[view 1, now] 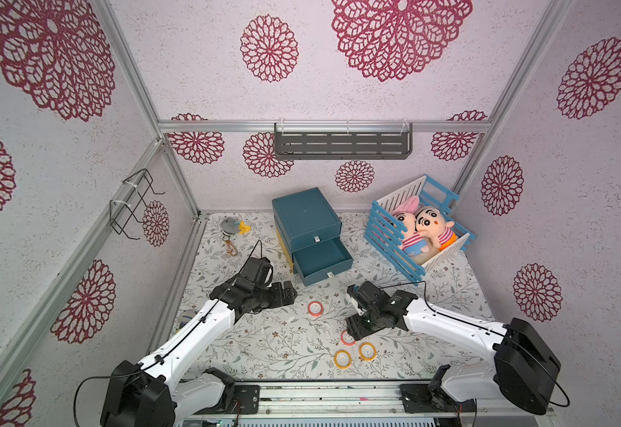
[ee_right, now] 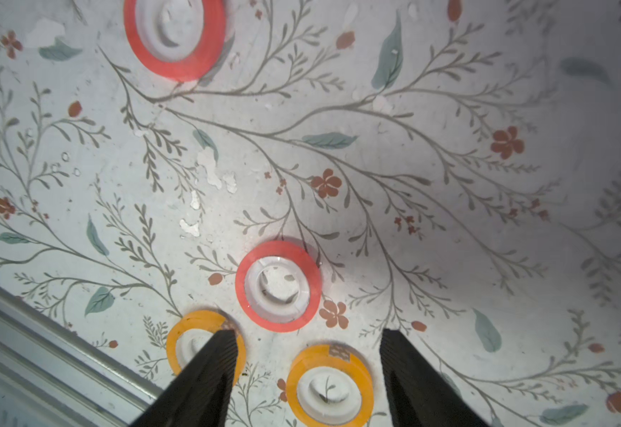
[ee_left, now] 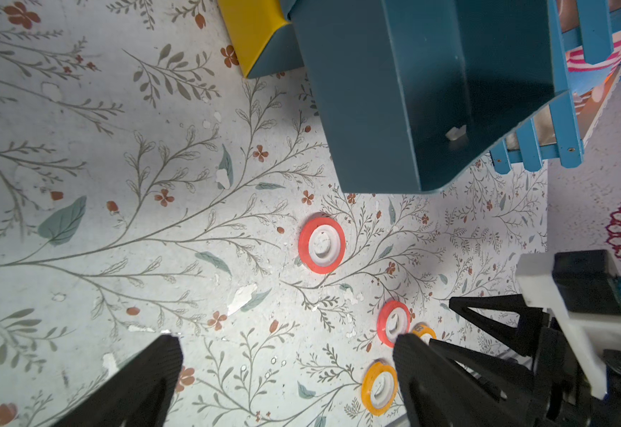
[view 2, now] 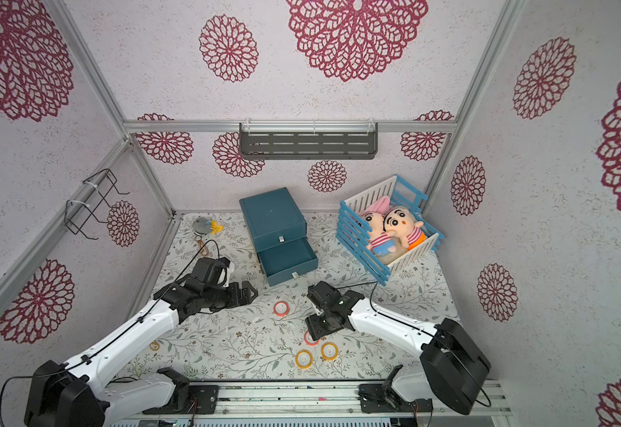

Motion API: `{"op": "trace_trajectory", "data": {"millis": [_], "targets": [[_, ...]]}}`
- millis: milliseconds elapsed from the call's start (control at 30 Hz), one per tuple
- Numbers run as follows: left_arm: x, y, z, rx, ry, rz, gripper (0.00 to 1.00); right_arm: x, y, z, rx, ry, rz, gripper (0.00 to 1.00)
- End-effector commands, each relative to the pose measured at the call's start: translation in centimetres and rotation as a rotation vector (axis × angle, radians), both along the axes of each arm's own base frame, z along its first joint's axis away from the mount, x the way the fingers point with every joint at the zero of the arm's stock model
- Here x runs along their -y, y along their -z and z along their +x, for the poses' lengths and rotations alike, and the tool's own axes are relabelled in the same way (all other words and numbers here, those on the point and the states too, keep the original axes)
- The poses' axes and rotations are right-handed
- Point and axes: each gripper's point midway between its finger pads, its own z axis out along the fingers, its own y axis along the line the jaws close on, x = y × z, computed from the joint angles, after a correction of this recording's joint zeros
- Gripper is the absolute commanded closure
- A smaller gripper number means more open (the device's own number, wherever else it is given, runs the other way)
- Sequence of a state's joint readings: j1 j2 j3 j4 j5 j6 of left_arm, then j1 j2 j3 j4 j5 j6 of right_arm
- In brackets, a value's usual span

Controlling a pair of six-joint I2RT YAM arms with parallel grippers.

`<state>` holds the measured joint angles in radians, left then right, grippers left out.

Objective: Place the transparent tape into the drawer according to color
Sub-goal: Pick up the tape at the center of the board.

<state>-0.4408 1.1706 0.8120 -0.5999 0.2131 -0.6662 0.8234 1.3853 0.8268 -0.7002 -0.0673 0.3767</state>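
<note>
The red roll (ee_right: 278, 286) lay flat on the counter (view 1: 264, 344), well out from the front of the drawer (view 1: 320, 258), and a second red roll (view 1: 315, 308) lay nearer that front. Just beyond the red roll, on its side away from the drawer, sat a yellow roll (ee_right: 329, 386) and, close beside it, the other yellow roll (ee_right: 185, 345). No purple roll could be made out. The right tool (ee_right: 309, 336) hung over this cluster, released, its jaws partly apart and holding nothing. In the right wrist view the red roll lay just ahead of the fingertips, the yellow roll lay between the fingers, and one finger crossed over the other yellow roll. The step looked like a pick from this cluster, though which roll was meant could not be told. To do it well, the jaws should straddle one roll alone, across its full width. They should come straight down until the tips nearly met the counter, since the rolls were thin, then close on the outer rim without nudging a neighbour. The drawer stood pulled out and bare, so a straight carry and a low release should serve. The left tool (ee_left: 284, 338) hung released and empty off to one side of the drawer's front, clear of that path.
</note>
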Motion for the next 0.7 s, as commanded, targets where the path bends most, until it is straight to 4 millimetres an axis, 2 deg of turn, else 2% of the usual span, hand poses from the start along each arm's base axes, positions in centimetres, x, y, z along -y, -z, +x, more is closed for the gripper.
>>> {"op": "trace_trajectory", "data": {"millis": [0,267,667], "targets": [[0.5,-0.8,0.2,0.038,0.009,-0.027,0.03,-0.7,-0.1,0.6,0.036,-0.01,-0.029,0.33],[0.4,-0.8,0.0,0.036,0.018,-0.012,0.03,-0.8,1.3,0.5,0.024,-0.033,-0.097,0.4],[0.2,-0.3,-0.2,0.031,0.023,-0.004,0.03,-0.8,2.2,0.8,0.018,-0.042,-0.139,0.49]]}}
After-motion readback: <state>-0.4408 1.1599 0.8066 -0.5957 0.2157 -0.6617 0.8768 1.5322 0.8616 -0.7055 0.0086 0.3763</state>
